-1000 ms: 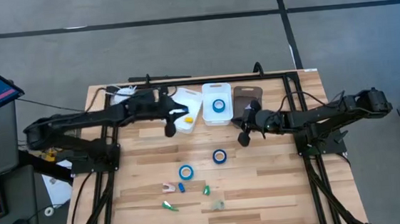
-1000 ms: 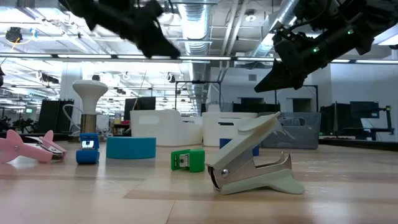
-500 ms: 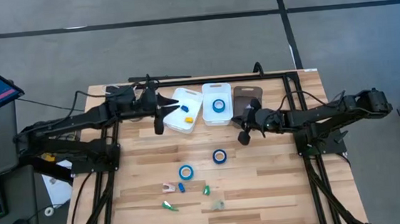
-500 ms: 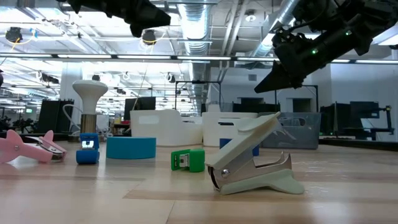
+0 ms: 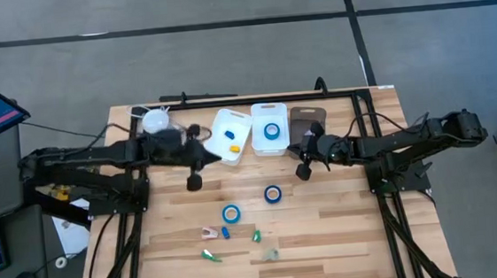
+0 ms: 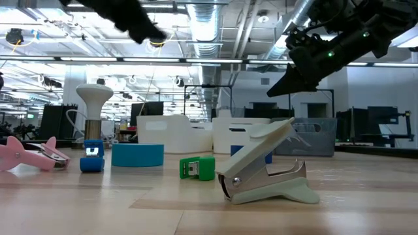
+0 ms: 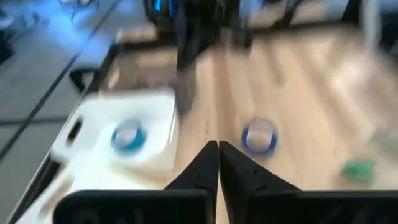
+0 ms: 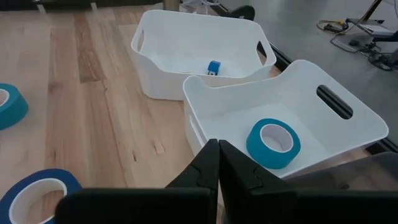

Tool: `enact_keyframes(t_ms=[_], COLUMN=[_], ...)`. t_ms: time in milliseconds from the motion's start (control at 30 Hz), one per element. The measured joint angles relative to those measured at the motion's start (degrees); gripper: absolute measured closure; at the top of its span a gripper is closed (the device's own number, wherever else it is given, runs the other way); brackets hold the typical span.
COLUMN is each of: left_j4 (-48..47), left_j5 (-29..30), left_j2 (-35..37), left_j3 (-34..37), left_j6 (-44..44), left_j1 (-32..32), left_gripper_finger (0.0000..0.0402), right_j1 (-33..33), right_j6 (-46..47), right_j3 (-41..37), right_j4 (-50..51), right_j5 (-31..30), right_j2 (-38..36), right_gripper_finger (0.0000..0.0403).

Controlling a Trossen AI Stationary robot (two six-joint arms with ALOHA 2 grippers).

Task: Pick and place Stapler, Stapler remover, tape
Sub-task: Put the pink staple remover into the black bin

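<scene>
Three blue tape rolls show: one lies in the middle white bin, and two lie flat on the table. Near the front edge lie a pale green staple remover, a pink one, a small green stapler and a small blue one. My left gripper hangs shut and empty above the table, left of the left white bin. My right gripper hangs shut and empty, just near of the dark bin.
The left white bin holds a small blue piece and a yellow piece. A second green piece lies near the front edge. A white round object stands at the far left corner. Bare wood lies between the bins and the loose tape rolls.
My left gripper has drawn back from beside the left white bin toward the table's left and near edges, staying above the table. My right arm has kept still, and nothing on the table has moved.
</scene>
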State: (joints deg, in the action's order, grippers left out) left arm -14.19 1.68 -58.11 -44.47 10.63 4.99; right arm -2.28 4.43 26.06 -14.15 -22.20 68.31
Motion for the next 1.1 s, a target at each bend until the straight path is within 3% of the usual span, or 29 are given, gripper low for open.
enact_keyframes(t_ms=[133,233,600,800,1100], left_j4=[-12.71,-18.34,-18.33,-18.19,-18.34], left_j5=[12.64,14.48,-0.84,-1.12,-3.07], left_j2=[0.00,-0.02,-0.57,-3.61,-14.24], left_j3=[0.00,0.00,0.03,1.40,1.86], left_j6=[2.73,-0.74,-28.48,-31.94,-30.38], left_j1=[-7.09,-11.27,-21.08,-24.29,-25.35], left_gripper_finger=[0.0400,0.0400,0.0400,0.0375,0.0289], right_j1=[-0.05,-0.05,-0.07,-0.09,-0.09], right_j6=[0.04,0.06,0.08,0.08,0.08], right_j3=[0.00,0.00,0.00,0.00,-0.02], right_j4=[0.00,0.00,0.00,0.27,0.37], right_j5=[-0.07,-0.13,-0.15,-0.15,-0.15], right_j2=[0.00,0.00,0.00,0.00,0.00], right_gripper_finger=[0.0403,0.0403,0.0403,0.0403,0.0403])
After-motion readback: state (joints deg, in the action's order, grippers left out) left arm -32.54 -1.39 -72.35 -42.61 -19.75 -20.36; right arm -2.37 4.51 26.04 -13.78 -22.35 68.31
